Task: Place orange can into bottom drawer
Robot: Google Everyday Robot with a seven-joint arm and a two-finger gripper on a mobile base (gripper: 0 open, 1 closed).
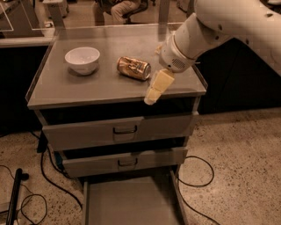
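The orange can [133,68] lies on its side on the grey cabinet top [105,88], right of the middle. The gripper [156,90] hangs from the white arm just right of the can and a little nearer the front edge, its pale fingers pointing down-left. It holds nothing that I can see. The bottom drawer [131,203] is pulled out below the cabinet, its flat grey floor bare.
A white bowl [82,59] stands on the cabinet top left of the can. The two upper drawers [125,129] with dark handles are shut. Black cables [195,176] lie on the speckled floor on both sides. A person sits behind the cabinet [118,9].
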